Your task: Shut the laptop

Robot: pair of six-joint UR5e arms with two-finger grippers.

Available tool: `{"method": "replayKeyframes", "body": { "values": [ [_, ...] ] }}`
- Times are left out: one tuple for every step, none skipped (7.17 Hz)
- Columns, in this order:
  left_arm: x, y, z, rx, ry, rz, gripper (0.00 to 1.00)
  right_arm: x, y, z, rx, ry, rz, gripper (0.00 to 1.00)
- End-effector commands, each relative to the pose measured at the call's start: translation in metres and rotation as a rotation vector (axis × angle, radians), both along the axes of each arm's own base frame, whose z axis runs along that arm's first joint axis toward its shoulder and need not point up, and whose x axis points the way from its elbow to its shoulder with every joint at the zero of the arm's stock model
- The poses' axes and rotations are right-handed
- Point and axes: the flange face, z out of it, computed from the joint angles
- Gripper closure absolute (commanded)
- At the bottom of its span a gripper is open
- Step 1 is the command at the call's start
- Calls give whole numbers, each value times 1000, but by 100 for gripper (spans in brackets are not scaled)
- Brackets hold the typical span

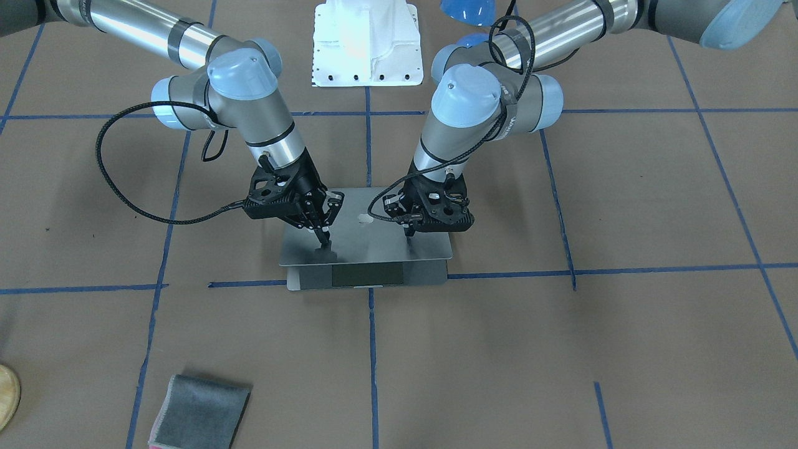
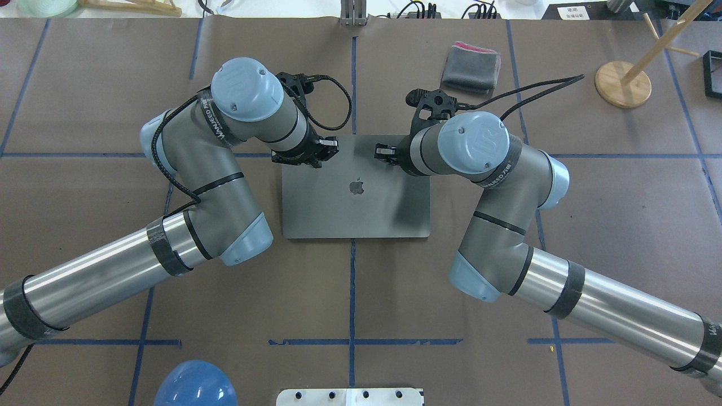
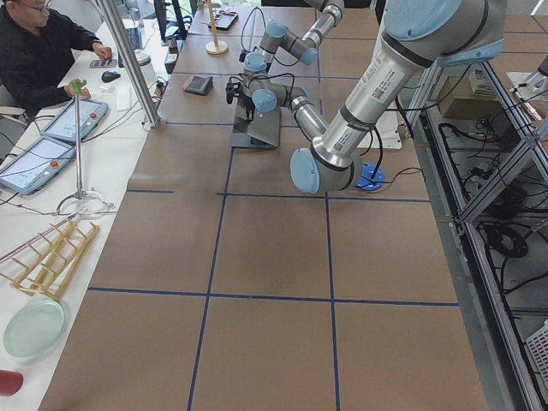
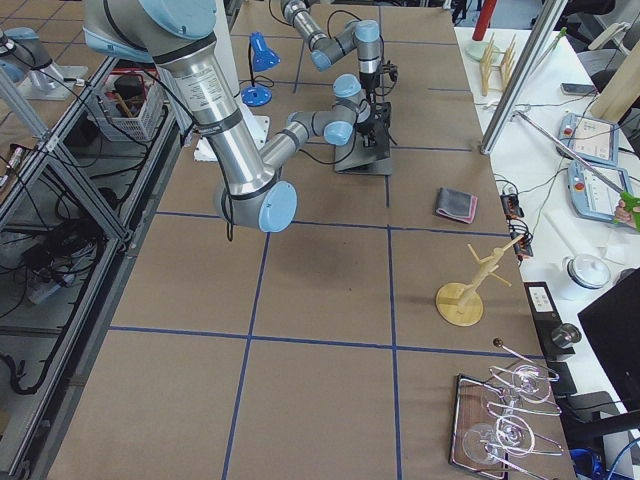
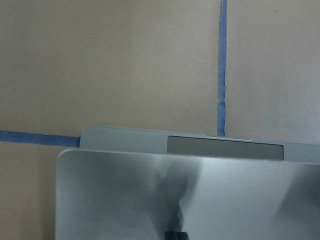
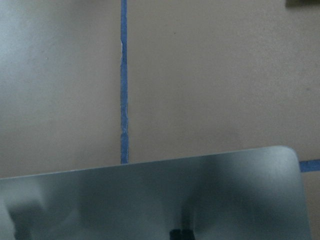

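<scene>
Nearly done; laptop (image 1: 368, 246) sits mid-table (image 1: 623, 349), lid (image 2: 355, 208) low over the base but not flush; a strip of base with the trackpad (image 1: 366, 274) shows past the lid's free edge, so a gap remains. Left gripper (image 1: 409, 232) and right gripper (image 1: 324, 240) both have fingers pinched together, tips planted on the lid near that edge. Left to do, I'd say: press the last bit until it seats.
</scene>
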Motion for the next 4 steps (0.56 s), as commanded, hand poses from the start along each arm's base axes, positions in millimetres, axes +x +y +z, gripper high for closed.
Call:
{"method": "replayKeyframes", "body": {
  "values": [
    [15, -16, 6, -2, -15, 0, 100, -15, -13, 13, -28, 31, -11, 100],
    [26, -23, 24, -1, -13, 2, 100, -6, -24, 5, -39, 12, -21, 100],
    [32, -27, 36, -6, -19, 2, 100, 12, -39, -9, -52, -21, -29, 99],
    [35, -30, 46, -16, -33, 2, 100, 25, -48, -19, -58, -46, -41, 96]
  ]
}}
